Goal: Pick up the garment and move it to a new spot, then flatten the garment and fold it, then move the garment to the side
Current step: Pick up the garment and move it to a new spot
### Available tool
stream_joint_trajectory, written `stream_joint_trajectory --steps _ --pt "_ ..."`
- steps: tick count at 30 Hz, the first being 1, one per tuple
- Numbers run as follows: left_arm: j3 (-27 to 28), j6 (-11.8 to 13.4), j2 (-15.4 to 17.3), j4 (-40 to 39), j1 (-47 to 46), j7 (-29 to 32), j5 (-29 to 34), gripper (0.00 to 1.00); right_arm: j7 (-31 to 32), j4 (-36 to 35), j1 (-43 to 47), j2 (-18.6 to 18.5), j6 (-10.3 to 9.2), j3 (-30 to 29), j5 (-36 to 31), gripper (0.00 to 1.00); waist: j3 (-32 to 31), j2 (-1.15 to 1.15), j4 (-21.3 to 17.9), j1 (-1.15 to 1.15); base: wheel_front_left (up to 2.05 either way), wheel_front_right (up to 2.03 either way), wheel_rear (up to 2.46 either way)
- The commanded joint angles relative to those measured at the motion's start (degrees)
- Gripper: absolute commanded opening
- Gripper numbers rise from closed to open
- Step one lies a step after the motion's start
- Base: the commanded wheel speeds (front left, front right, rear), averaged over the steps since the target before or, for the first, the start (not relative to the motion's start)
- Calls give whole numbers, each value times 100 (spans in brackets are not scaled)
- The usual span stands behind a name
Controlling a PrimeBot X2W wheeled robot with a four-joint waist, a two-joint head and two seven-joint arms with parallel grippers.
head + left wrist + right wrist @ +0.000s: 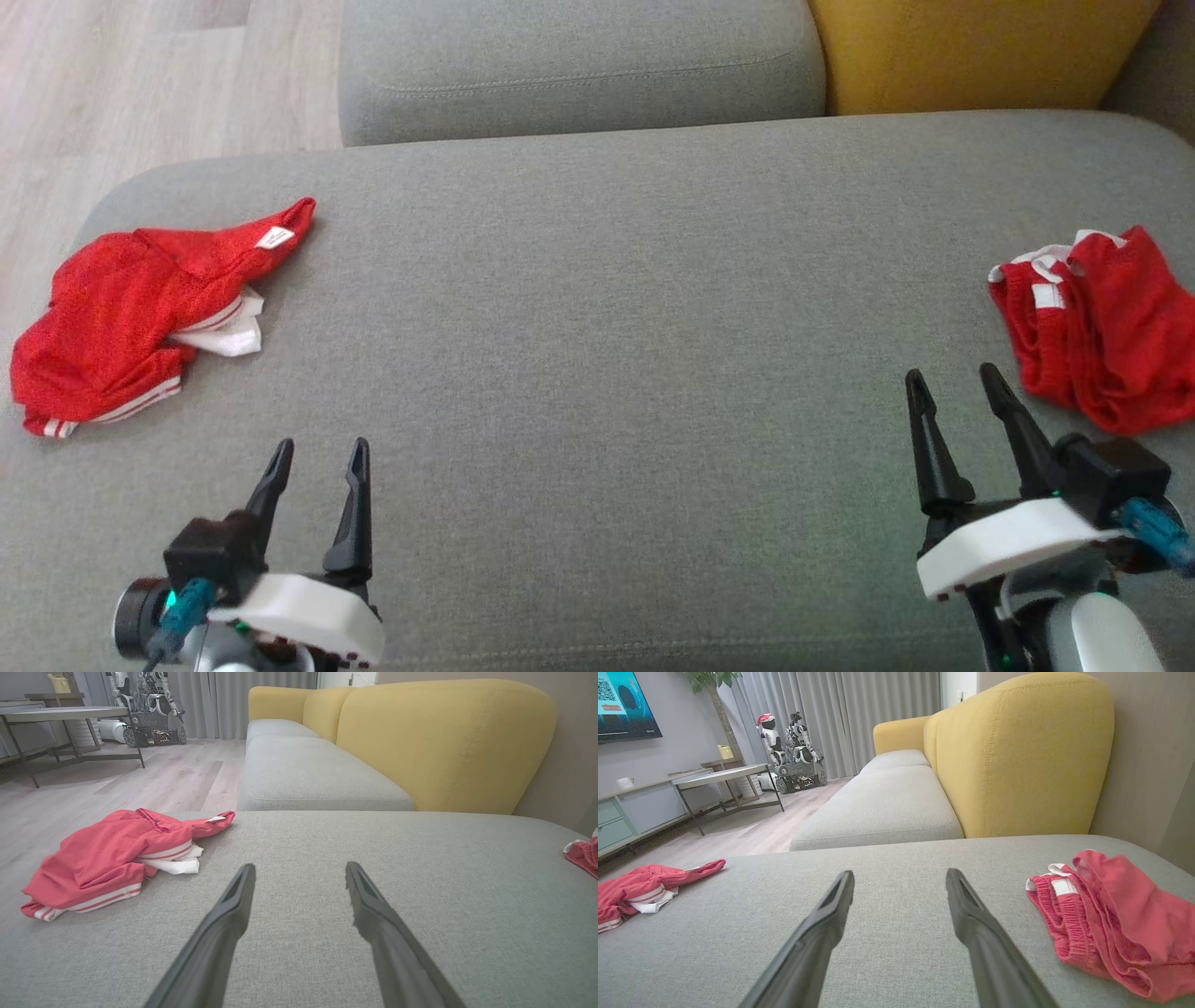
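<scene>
Two red garments, one crumpled and one folded, lie on a grey sofa cushion [607,308]. One with white stripes [131,317] [112,858] [640,889] sits at the cushion's left end. The other, with a red waistband [1106,327] [1115,919] [584,856], sits at the right end. My left gripper [317,462] [299,872] hovers open near the front edge, right of and nearer than the striped garment. Open too, my right gripper [957,387] [899,879] stands just left of the right garment. Neither holds anything.
A second grey seat cushion [579,65] and a yellow backrest [980,51] lie beyond. Wooden floor [140,84] shows past the left end. In the wrist views a low table [70,716], a parked robot [794,751] and curtains stand across the room.
</scene>
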Motion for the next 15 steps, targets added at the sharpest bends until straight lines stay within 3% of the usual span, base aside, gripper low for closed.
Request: stream_joint_trajectory --steps 1,6,15 --pt "195 31 126 -189 -290 -5 -17 100 0 -242 -122 -17 -4 92 -25 100 2 0 36 0 0 0 0" --pt "202 38 103 -176 -381 -15 -38 100 17 -268 -73 -17 -4 -3 -45 100 15 0 286 0 0 0 0" --pt "308 112 138 -185 -521 -55 -59 100 17 -449 -53 -17 -4 100 -13 100 14 0 1453 0 0 0 0"
